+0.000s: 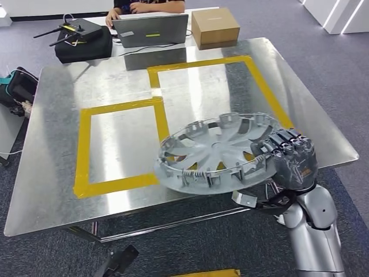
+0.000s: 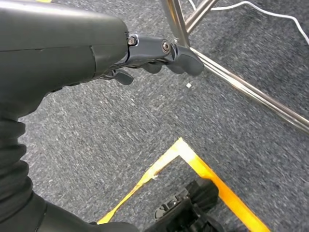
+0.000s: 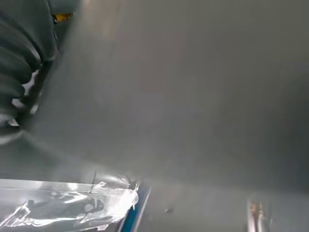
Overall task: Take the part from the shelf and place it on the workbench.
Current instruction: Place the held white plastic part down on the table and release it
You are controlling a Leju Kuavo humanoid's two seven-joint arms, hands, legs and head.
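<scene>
Head view: right hand (image 1: 290, 157) grips hubcap (image 1: 217, 152) over workbench (image 1: 56, 173).

Behind the bench we see desk clutter
A laptop (image 1: 152, 29); a cardboard box (image 1: 215, 26); a black bag (image 1: 82, 46); a person's hands (image 1: 139, 7).

Robotics test lab, steel workbench (image 1: 56, 173) marked with yellow tape squares (image 1: 82, 150), grey carpet (image 1: 343, 63), person at a laptop (image 1: 150, 29) behind
</scene>
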